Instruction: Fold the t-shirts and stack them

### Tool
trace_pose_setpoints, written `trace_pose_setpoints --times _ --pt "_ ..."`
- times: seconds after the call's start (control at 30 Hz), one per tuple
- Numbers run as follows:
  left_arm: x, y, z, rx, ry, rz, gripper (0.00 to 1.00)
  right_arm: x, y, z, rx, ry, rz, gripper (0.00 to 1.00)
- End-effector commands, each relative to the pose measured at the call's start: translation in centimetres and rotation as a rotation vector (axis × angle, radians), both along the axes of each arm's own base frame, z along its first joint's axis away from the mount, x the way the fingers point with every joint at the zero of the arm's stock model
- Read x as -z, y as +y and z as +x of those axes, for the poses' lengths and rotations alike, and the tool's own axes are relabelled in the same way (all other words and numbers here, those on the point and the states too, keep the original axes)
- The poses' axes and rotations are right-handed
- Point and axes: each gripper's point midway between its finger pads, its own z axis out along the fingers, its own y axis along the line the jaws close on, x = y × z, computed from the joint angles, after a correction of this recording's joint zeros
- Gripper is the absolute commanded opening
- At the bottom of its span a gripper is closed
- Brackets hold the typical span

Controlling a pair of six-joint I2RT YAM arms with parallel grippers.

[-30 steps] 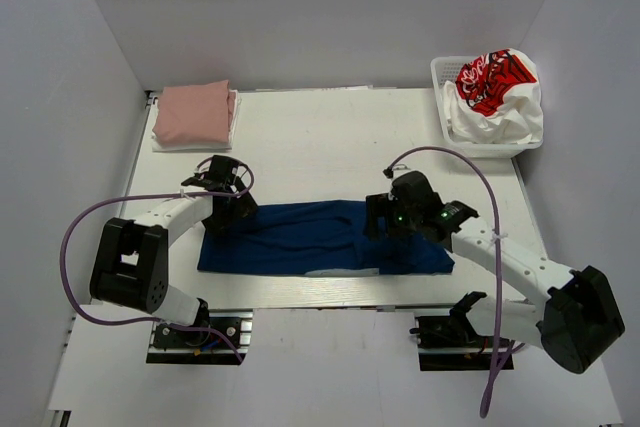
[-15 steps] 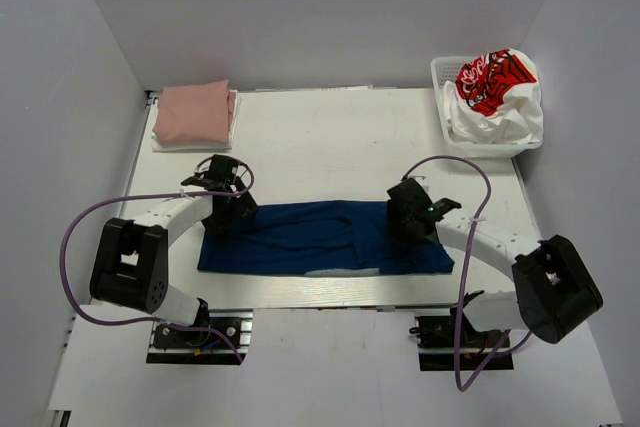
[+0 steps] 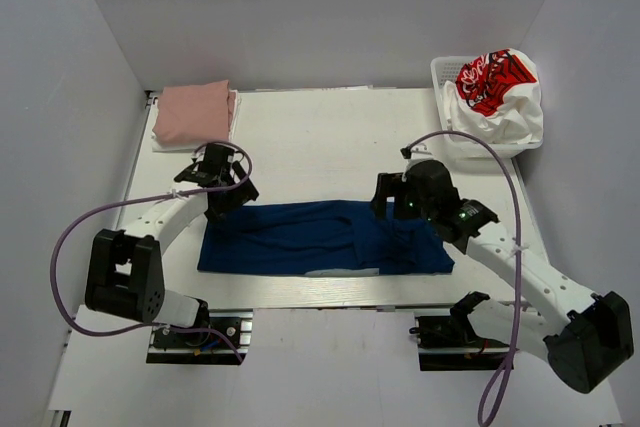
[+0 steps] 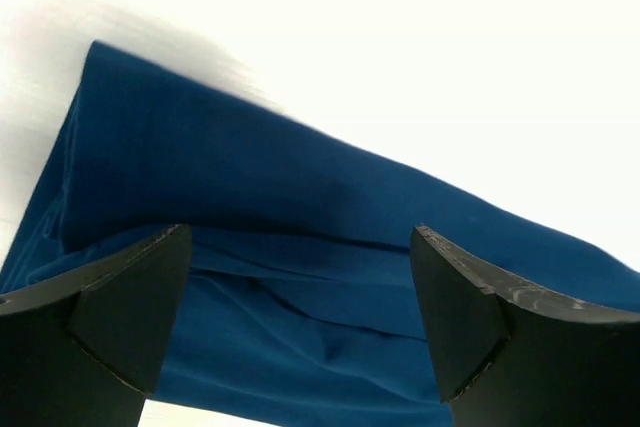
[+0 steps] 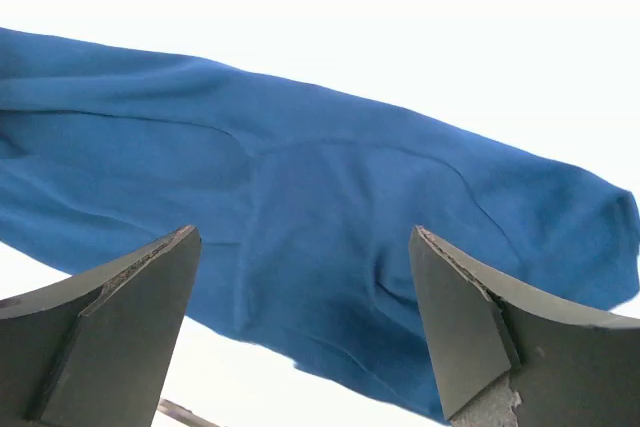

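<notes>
navy shirt (image 3: 325, 239) lies in a long folded band at the worktop (image 3: 330, 137) front. left tool (image 4: 298, 247) and right tool (image 5: 302, 239) gape wide, empty (one over each end). best pinch all layers, lift evenly.

Navy tee (image 3: 325, 239) folded lengthwise (wrinkled), pink tee (image 3: 195, 114) folded far-left, white red-printed tee (image 3: 497, 87) seemingly crumpled far-right

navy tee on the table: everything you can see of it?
The navy t-shirt lies flat on the white table near its front edge, folded into a long band, left to right. Soft matte cloth, lightly creased, with a pale strip showing at its near edge. The left gripper and right gripper are open over its ends, gripping nothing.
</notes>
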Motion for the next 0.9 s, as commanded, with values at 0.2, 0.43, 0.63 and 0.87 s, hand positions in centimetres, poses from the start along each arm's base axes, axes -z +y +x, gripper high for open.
trace_pose_setpoints --times 0.2,0.43,0.63,0.87 --pt "-0.9 -0.7 1.3 0.034 -0.040 -0.023 1.00 4.4 3.8 1.2 -0.029 0.143 0.081 0.90" --pt "2.0 0.6 -0.3 0.013 0.049 0.039 1.00 11.2 -1.0 0.6 0.180 0.282 -0.090 0.90" --pt "3.6 1.3 -1.7 -0.012 0.112 0.070 1.00 15.6 -4.8 -3.1 0.278 0.439 -0.177 0.90" --pt "5.5 1.4 -3.6 -0.015 0.193 0.066 1.00 15.2 -2.2 2.2 0.216 0.383 -0.138 0.90"
